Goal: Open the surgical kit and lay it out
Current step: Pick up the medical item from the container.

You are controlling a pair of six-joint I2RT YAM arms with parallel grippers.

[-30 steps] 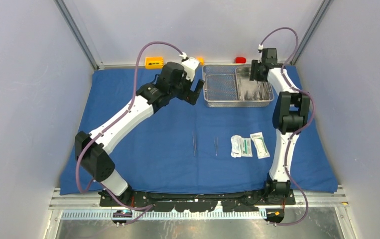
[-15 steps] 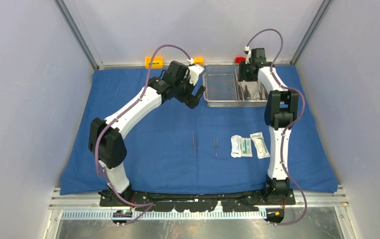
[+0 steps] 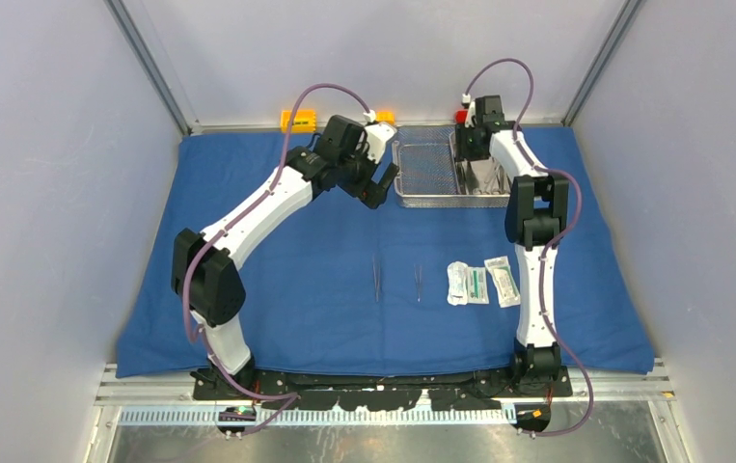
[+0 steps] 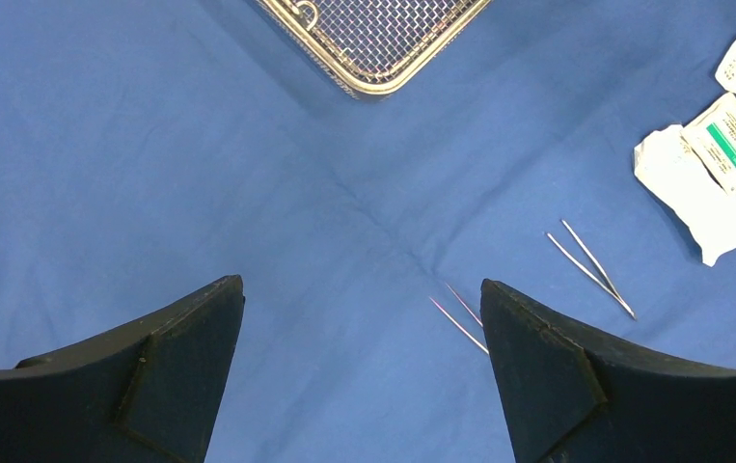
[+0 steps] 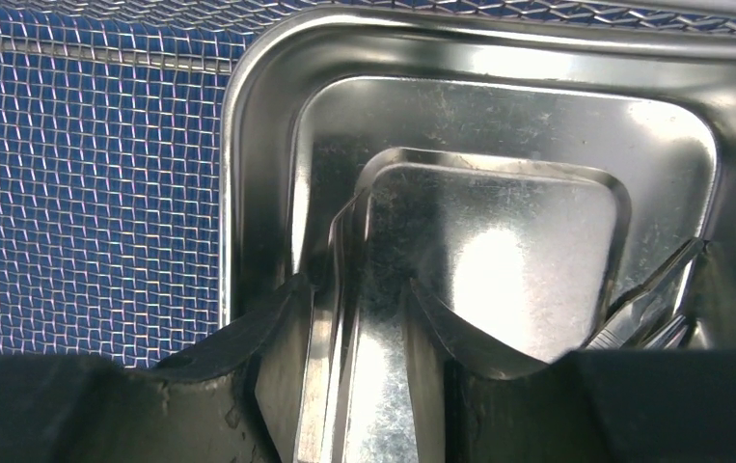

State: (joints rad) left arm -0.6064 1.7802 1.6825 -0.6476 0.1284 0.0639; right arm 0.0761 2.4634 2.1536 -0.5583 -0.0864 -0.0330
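Two tools, one busy: right one at work in the tray, left one on standby.
Kit location: blue cloth (image 3: 277, 289) spread flat, mesh tray (image 3: 423, 169) at the far edge, a bit right of centre, steel pan (image 5: 258, 125) sitting in the tray's right half.
Already laid out: forceps (image 4: 590, 268) and a second slim instrument (image 3: 377, 278) mid-cloth, near each other but not touching, with white-green packets (image 3: 467, 284) just to their right.
Left in the pan: at least one thin steel instrument (image 5: 648, 299) tucked against the right wall, plus another slim one lying along the left side.
Left tool (image 4: 359, 289): spread wide, holding nothing, hovering over bare cloth just beside the tray's near-left corner.
Right tool (image 5: 356, 289): down inside the steel pan, one finger on each side of the slim instrument on the left, gap fairly narrow. Honestly can't tell whether the pinch has landed.
Step in hand: probably getting hold of that slim instrument to lift it out, with most of the layout done.
Next move: a firm squeeze on the instrument, then a straight lift clear of both rims before heading for a free patch of cloth.
Watch out: thin, slick steel, so easy to slip or tip. Maybe also a snag on the other loose instrument.
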